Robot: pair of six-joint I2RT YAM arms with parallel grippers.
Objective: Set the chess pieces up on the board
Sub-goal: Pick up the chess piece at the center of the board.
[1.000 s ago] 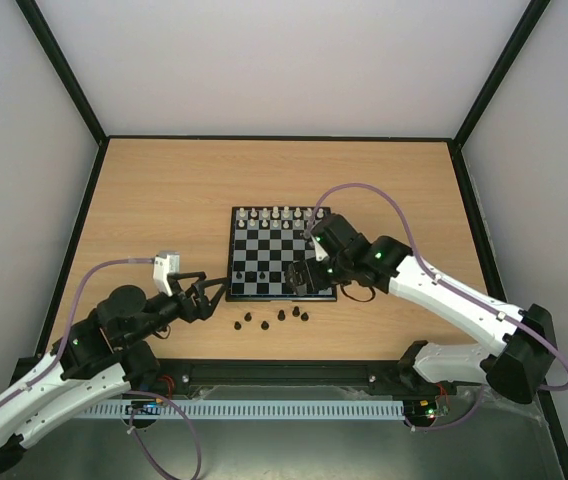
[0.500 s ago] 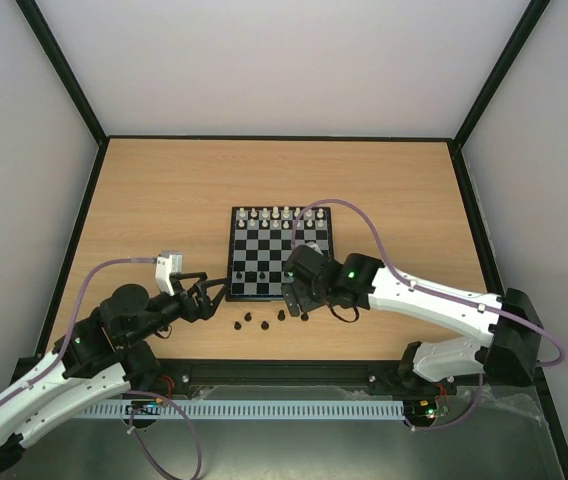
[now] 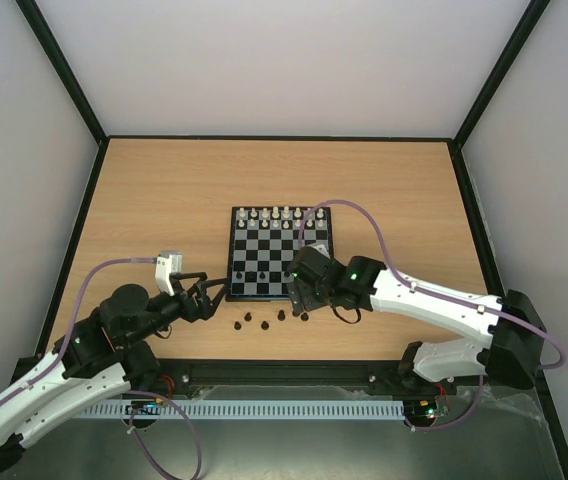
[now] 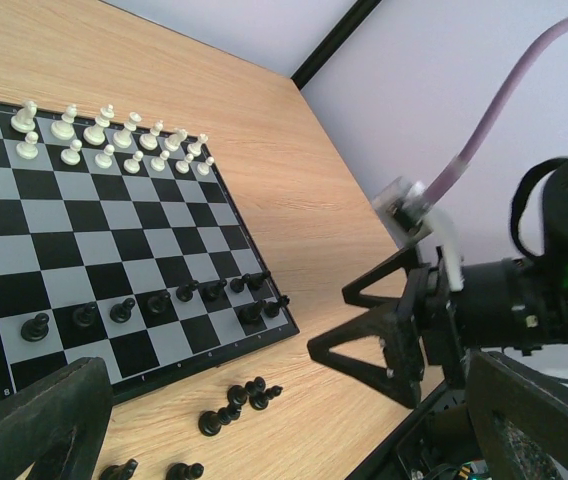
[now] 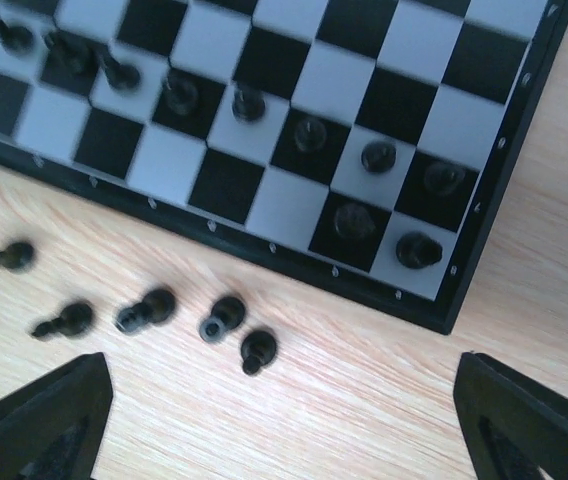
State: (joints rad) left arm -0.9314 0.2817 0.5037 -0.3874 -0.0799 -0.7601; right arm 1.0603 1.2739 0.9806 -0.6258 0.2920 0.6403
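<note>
The right gripper (image 5: 284,435) hangs over the near right corner of the small square chessboard (image 5: 304,258) with black and pale grey checks and a black border. Its two fingers are spread wide to the bottom corners of its wrist view and hold nothing. The tiny dark brown-black chess pieces (image 5: 146,310) are split between two places. Eight stand in a line along the board's second-nearest row, and two more sit on the nearest row, at the corner toward the lower right of that view. The other six lie loose on the light wooden table (image 3: 164,200), just below the board's near edge. I judge that the next pick turns on those six. From between the open fingers they lie up and to the left, the closest just left of centre and the rest trailing toward the left edge of the frame. Several look tipped over, with long axes running roughly left to right, though blur leaves that uncertain. In the top view the right gripper sits right beside the right end of this cluster, so it looks the better-placed arm. The left gripper (image 3: 216,288), fingers likewise apart and empty, rests by the board's lower left corner, near the cluster's left end. No containers are present; the tiny white pieces (image 3: 276,215) fill the board's two far rows.
</note>
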